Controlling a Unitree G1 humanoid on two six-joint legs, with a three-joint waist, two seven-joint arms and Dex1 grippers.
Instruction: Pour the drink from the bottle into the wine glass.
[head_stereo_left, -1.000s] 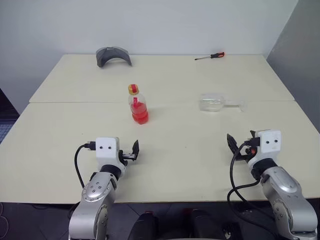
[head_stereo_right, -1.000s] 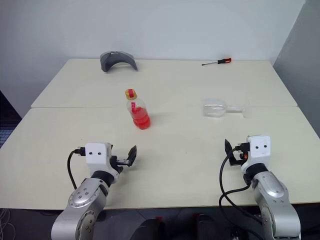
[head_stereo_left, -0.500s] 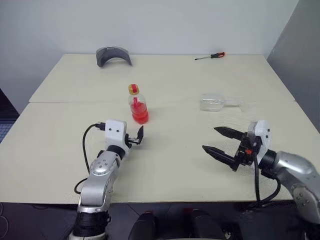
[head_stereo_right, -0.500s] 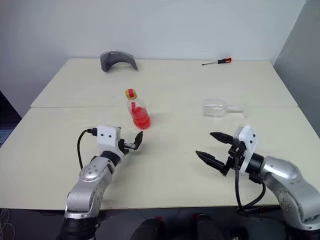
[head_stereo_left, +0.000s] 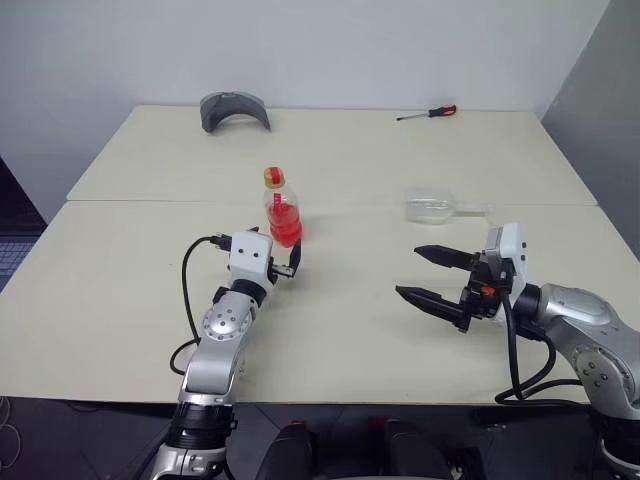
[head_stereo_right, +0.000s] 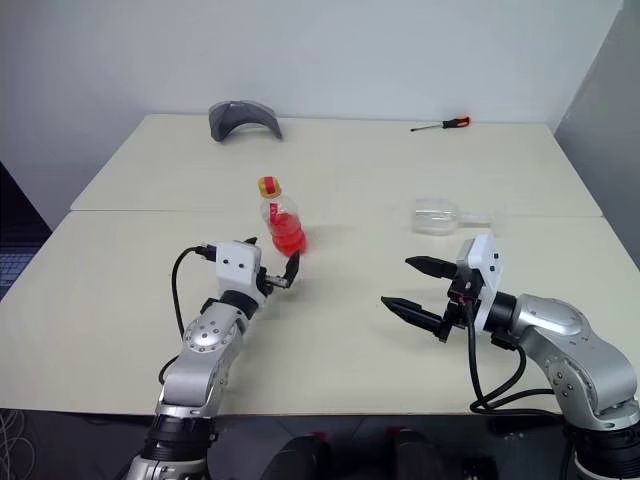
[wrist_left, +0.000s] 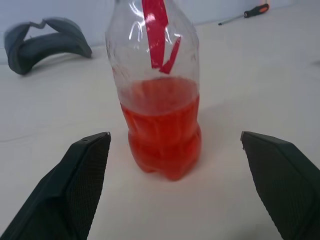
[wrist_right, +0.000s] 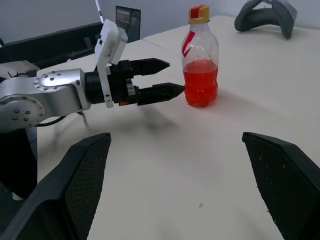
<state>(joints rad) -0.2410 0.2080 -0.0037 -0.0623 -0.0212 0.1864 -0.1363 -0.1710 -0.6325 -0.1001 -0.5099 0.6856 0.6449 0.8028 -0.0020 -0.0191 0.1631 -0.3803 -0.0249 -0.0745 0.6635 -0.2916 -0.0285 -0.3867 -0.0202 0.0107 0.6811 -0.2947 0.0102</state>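
Standing upright near the middle of the cream table (head_stereo_left: 120, 300), the bottle (head_stereo_left: 283, 210) carries its yellow-and-red cap (head_stereo_left: 273, 178) and holds the drink (head_stereo_left: 285, 230), a bright red liquid filling roughly the lower half of its clear body. A strip of red label shows on the upper part of the bottle in the left wrist view.

The left gripper (head_stereo_left: 288, 266) sits just in front of the bottle, pointing level toward it, with its 2 black fingers spread wide and empty. In the left wrist view the fingers (wrist_left: 75, 180) rise on either side of the bottle's base, apart from it, not touching. The right wrist view shows the same gripper from the side, its tips close to the bottle but with a small gap.

The right gripper (head_stereo_left: 432, 275) hovers above the table off to the robot's right, turned toward the left so that it points across at the bottle. Its 2 fingers are also spread wide, with nothing between them.

The wine glass (head_stereo_left: 432, 207) lies on its side on the table, beyond the right gripper and well to the right of the bottle, its stem pointing to the right. It looks empty.

At the far edge of the table rest a curved grey object (head_stereo_left: 234, 108) on the left and a screwdriver (head_stereo_left: 428, 113) with a red handle on the right.
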